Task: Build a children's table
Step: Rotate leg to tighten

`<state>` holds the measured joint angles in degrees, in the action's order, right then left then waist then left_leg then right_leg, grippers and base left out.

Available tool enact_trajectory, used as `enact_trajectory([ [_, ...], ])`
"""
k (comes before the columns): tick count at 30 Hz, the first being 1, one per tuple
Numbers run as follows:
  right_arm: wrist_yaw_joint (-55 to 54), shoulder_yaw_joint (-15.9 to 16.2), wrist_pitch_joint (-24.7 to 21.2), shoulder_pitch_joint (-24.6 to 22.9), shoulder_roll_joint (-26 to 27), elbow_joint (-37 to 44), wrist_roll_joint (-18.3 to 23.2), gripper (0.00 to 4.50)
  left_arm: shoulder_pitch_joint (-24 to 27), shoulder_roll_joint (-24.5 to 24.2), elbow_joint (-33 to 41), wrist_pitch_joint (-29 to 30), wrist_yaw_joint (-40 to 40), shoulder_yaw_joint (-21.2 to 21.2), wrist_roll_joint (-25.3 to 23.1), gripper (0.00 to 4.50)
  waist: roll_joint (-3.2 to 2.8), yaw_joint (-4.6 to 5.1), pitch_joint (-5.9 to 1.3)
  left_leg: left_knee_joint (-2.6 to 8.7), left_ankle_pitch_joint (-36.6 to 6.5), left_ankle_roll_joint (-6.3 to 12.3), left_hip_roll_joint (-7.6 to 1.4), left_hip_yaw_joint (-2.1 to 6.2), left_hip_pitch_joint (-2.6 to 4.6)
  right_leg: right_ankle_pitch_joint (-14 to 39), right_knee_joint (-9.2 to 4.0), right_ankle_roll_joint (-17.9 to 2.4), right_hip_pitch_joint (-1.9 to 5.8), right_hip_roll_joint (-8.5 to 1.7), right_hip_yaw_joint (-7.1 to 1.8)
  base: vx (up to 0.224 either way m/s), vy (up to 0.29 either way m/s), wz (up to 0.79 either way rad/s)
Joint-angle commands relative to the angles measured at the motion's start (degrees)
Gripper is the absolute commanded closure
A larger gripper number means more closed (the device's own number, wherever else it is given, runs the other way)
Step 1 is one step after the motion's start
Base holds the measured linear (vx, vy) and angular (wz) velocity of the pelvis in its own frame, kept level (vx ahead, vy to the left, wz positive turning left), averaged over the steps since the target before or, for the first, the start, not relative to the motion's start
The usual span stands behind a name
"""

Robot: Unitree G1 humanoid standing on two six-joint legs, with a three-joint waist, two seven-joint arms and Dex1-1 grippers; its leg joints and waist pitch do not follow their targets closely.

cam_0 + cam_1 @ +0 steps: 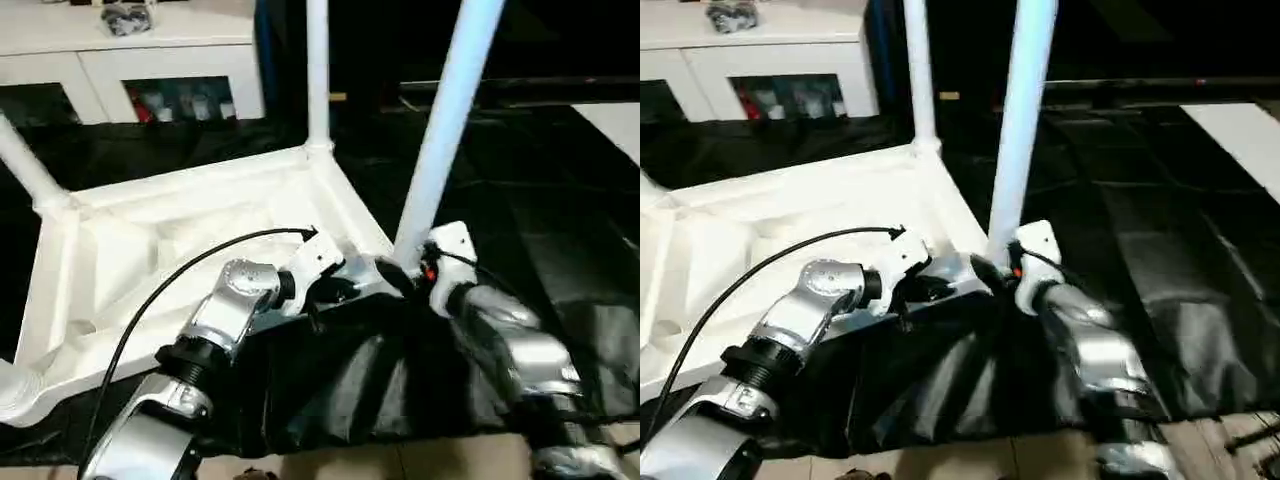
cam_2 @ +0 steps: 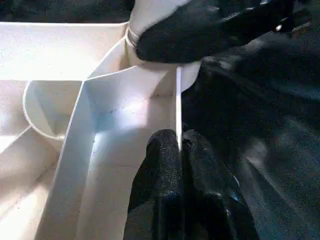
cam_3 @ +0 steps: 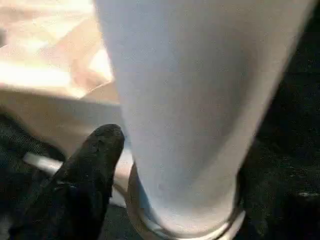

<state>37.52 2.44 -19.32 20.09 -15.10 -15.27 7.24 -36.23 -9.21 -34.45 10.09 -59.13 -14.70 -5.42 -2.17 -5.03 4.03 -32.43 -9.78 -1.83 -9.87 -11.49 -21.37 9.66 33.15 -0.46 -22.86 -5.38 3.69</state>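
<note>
So the small white plastic children's table (image 1: 190, 250) is lying upside down on a black cloth (image 1: 560, 260) that covers the floor, with its underside ribs and round corner sockets facing up. It fills the left and middle of the cloth, and a white cabinet with shelf openings (image 1: 150, 60) stands past the far edge.

Legs: one long tapered white leg (image 1: 318, 70) stands upright in the far corner socket, and another (image 1: 445, 130) rises from the near right corner, leaning a bit to the right. A third (image 1: 25, 165) pokes out at the far left corner.

The step in hand looks like seating that near right leg. The right gripper (image 3: 165, 170) sits around its base just above the socket collar, one black finger (image 3: 85, 170) beside it, jaws fairly wide; I can't tell if it's actually squeezing. The left gripper (image 2: 180, 150) is pinched down narrow on the thin raised rim (image 2: 178, 100) of the tabletop near that corner, steadying it.

Next move, I'd guess: straighten the leg and push or twist it home while the left keeps the top from sliding.
</note>
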Motion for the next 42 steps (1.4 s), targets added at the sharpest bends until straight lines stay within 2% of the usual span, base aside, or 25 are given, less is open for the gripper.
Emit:
enact_trajectory([
  [1,9.5,5.2,-0.2,-1.5,-1.3,2.6,3.8,0.72,-0.1,0.1,2.5,-3.7,-5.4,-2.1,3.5,4.50,0.72,-0.41,-3.80,3.58,-12.4,3.60,-3.27,1.58,0.61,11.8,-3.76,-12.1,2.61,-3.92,-2.59,0.051,-0.028,0.02],
  [2,10.3,5.3,-0.1,-1.7,-1.7,2.8,3.9,0.72,0.0,-0.1,2.5,-3.9,-5.8,-2.1,3.7,4.50,0.65,-0.62,-3.88,3.47,-11.4,4.07,-3.30,1.57,0.55,10.3,-3.54,-12.5,2.72,-3.89,-2.52,0.055,-0.025,0.01],
  [3,12.0,5.5,0.0,-2.0,-2.7,3.4,4.3,0.72,0.1,-0.5,2.6,-4.2,-6.9,-2.1,3.9,4.50,0.50,-0.88,-4.08,3.16,-9.3,5.07,-3.48,1.42,0.64,6.5,-3.06,-13.7,2.62,-3.70,-2.44,0.055,-0.025,0.01],
  [4,14.9,5.9,0.1,-2.7,-4.3,4.3,4.7,0.72,0.2,-1.2,2.6,-4.1,-8.2,-2.0,4.2,4.50,0.37,-1.05,-4.21,2.91,-7.3,5.93,-3.52,1.39,0.40,2.9,-2.49,-14.7,2.75,-3.53,-2.29,0.052,-0.015,0.00],
  [7,23.1,6.9,-1.5,-4.2,-8.9,6.8,6.2,0.72,-0.1,-3.4,1.9,-5.4,-12.1,-1.9,4.1,4.50,0.48,-1.69,-4.48,2.55,-6.2,7.40,-3.54,1.32,0.54,-0.5,-1.95,-16.1,2.85,-3.48,-2.15,0.000,0.000,0.00],
  [9,25.2,7.2,-2.5,-4.4,-10.0,7.5,7.1,0.72,-0.4,-4.1,1.8,-5.5,-13.4,-2.0,4.3,4.50,0.47,-1.95,-4.40,2.54,-6.4,7.83,-3.73,1.33,0.58,0.1,-1.98,-16.4,2.68,-3.56,-2.14,0.000,0.000,0.00],
  [10,25.6,7.3,-2.6,-4.5,-10.2,7.7,7.3,0.72,-0.4,-4.2,1.7,-5.5,-13.6,-1.9,4.4,4.50,0.36,-1.94,-4.19,2.68,-7.7,7.52,-3.79,1.35,0.51,2.3,-2.24,-16.4,2.58,-3.59,-2.10,0.000,0.000,0.00],
  [11,26.6,7.6,-2.9,-4.5,-10.6,8.0,7.6,0.97,-0.6,-4.4,1.5,-5.6,-13.9,-1.9,4.5,4.50,0.38,-1.95,-4.12,2.78,-8.7,7.02,-3.85,1.34,0.58,3.8,-2.40,-16.3,2.49,-3.63,-2.11,0.000,0.000,0.00],
  [13,28.6,8.7,-3.3,-4.6,-11.8,8.6,8.0,1.04,-1.0,-5.0,1.0,-5.8,-15.0,-2.1,5.0,4.50,0.38,-1.97,-3.84,3.10,-11.9,5.07,-3.88,1.40,0.84,9.3,-3.02,-15.3,2.36,-3.73,-2.18,0.000,0.000,0.00],
  [15,30.0,9.5,-3.5,-4.7,-12.5,8.9,8.1,1.09,-1.2,-5.3,0.7,-5.9,-15.5,-2.1,5.2,4.50,0.35,-2.04,-3.73,3.31,-13.4,3.93,-3.96,1.37,1.06,11.7,-3.29,-14.6,2.21,-3.72,-2.31,0.000,0.000,0.00],
  [16,30.2,9.7,-3.5,-4.7,-12.7,9.0,8.1,1.33,-1.2,-5.3,0.7,-5.8,-15.6,-2.1,5.3,4.50,0.47,-2.12,-3.73,3.34,-13.9,3.41,-4.00,1.35,1.12,12.3,-3.33,-14.4,2.19,-3.81,-2.40,0.000,0.000,0.00],
  [19,31.2,9.9,-3.6,-4.7,-13.0,9.1,8.0,1.49,-1.3,-5.4,0.4,-5.9,-16.6,-2.0,5.5,4.50,0.62,-2.16,-3.92,3.29,-12.4,3.31,-3.86,1.43,0.78,11.7,-3.18,-13.9,2.44,-3.96,-2.38,0.000,0.000,0.00],
  [23,32.2,10.6,-3.8,-4.9,-13.3,9.6,8.1,1.83,-1.3,-5.6,0.1,-5.9,-17.4,-2.1,5.7,4.50,0.70,-2.33,-4.03,3.06,-10.7,4.04,-3.81,1.43,0.61,10.4,-2.95,-14.0,2.47,-3.99,-2.34,0.000,0.000,0.00],
  [27,32.2,11.2,-4.1,-5.7,-13.0,10.4,8.2,1.94,-1.0,-5.6,0.4,-6.0,-17.0,-2.0,5.7,4.50,0.77,-2.63,-4.32,2.83,-9.6,4.66,-3.80,1.43,0.58,8.9,-2.67,-14.3,2.54,-3.92,-2.30,0.000,0.000,0.00],
  [30,27.2,10.4,-2.0,-5.9,-9.9,9.0,6.7,1.97,-0.9,-4.5,0.4,-6.0,-13.5,-1.1,5.2,4.50,0.66,-2.91,-4.27,2.83,-10.2,4.29,-3.83,1.41,0.65,10.2,-2.79,-14.1,2.29,-3.97,-2.30,0.000,0.000,0.00],
  [31,22.2,9.3,-0.7,-5.4,-7.2,7.2,5.3,1.98,-0.9,-3.7,0.4,-5.8,-11.6,-0.7,5.0,4.50,0.69,-2.89,-4.25,2.89,-10.5,4.02,-3.80,1.44,0.59,10.8,-2.84,-14.0,2.33,-4.01,-2.29,0.000,0.000,0.00],
  [32,21.4,9.2,-0.6,-5.3,-6.8,6.9,5.1,1.99,-0.9,-3.5,0.4,-5.8,-11.4,-0.7,5.0,4.50,0.62,-2.59,-4.15,3.06,-11.9,3.02,-3.71,1.53,0.56,12.7,-3.03,-13.6,2.14,-4.06,-2.28,0.000,0.000,0.00],
  [33,13.4,7.4,1.0,-4.0,-3.2,3.5,3.0,2.00,-1.0,-2.3,0.1,-5.5,-8.5,-0.3,4.5,4.50,0.77,-2.46,-4.04,3.20,-12.7,2.51,-3.62,1.64,0.49,14.1,-3.19,-13.2,2.30,-4.05,-2.22,0.000,0.000,0.00],
  [34,9.3,6.6,1.7,-3.3,-1.4,1.7,1.9,2.00,-1.1,-1.6,0.0,-5.4,-7.0,-0.2,4.2,4.50,0.71,-1.54,-3.71,3.50,-16.2,0.26,-3.45,1.85,0.60,19.4,-3.67,-12.1,1.86,-4.24,-2.25,0.000,0.000,0.00],
  [35,5.5,5.7,2.1,-2.7,0.4,0.1,1.2,2.01,-1.3,-0.8,-0.2,-5.1,-5.4,-0.1,4.0,4.50,0.94,-1.15,-3.64,3.63,-17.4,-0.27,-3.34,2.01,0.63,21.7,-3.93,-11.4,1.99,-4.25,-2.13,0.000,0.000,0.00],
  [36,1.7,5.0,2.3,-2.2,2.3,-1.4,0.6,2.01,-1.5,0.2,-0.6,-5.0,-3.5,0.0,3.5,4.50,0.81,-0.83,-3.71,3.78,-17.9,-1.06,-3.45,2.21,0.68,23.3,-3.95,-10.3,1.98,-4.22,-2.18,0.000,0.000,0.00],
  [37,-1.5,4.5,2.3,-1.8,3.9,-2.5,-0.1,2.01,-1.7,1.0,-1.0,-4.7,-1.9,-0.1,3.2,4.50,0.77,-0.38,-3.51,3.86,-19.3,-1.30,-3.37,2.18,0.90,24.1,-4.24,-10.0,1.71,-4.02,-2.21,0.000,0.000,0.00],
  [39,-6.3,3.8,1.7,-1.0,6.8,-4.4,-0.8,2.01,-1.9,2.7,-1.5,-4.6,1.0,-0.3,2.5,4.50,0.72,-0.10,-3.37,3.86,-20.5,-1.46,-3.36,2.10,1.17,24.7,-4.49,-9.8,1.37,-4.01,-2.37,0.000,0.000,0.00],
  [40,-9.7,3.1,1.6,-0.2,8.7,-5.8,-1.4,2.01,-2.2,3.9,-1.9,-4.1,3.3,0.0,2.3,4.50,0.57,0.12,-3.30,3.94,-21.3,-1.48,-3.15,2.29,1.01,26.8,-4.65,-8.8,1.54,-4.07,-2.35,0.000,0.000,0.00],
  [42,-13.8,1.8,1.3,1.5,11.4,-8.0,-1.8,2.01,-2.5,5.5,-2.3,-3.9,5.4,0.0,2.1,4.50,0.63,0.23,-3.27,3.98,-21.8,-1.44,-3.07,2.26,1.19,28.4,-5.03,-8.0,1.34,-4.07,-2.38,0.000,0.000,0.00],
])
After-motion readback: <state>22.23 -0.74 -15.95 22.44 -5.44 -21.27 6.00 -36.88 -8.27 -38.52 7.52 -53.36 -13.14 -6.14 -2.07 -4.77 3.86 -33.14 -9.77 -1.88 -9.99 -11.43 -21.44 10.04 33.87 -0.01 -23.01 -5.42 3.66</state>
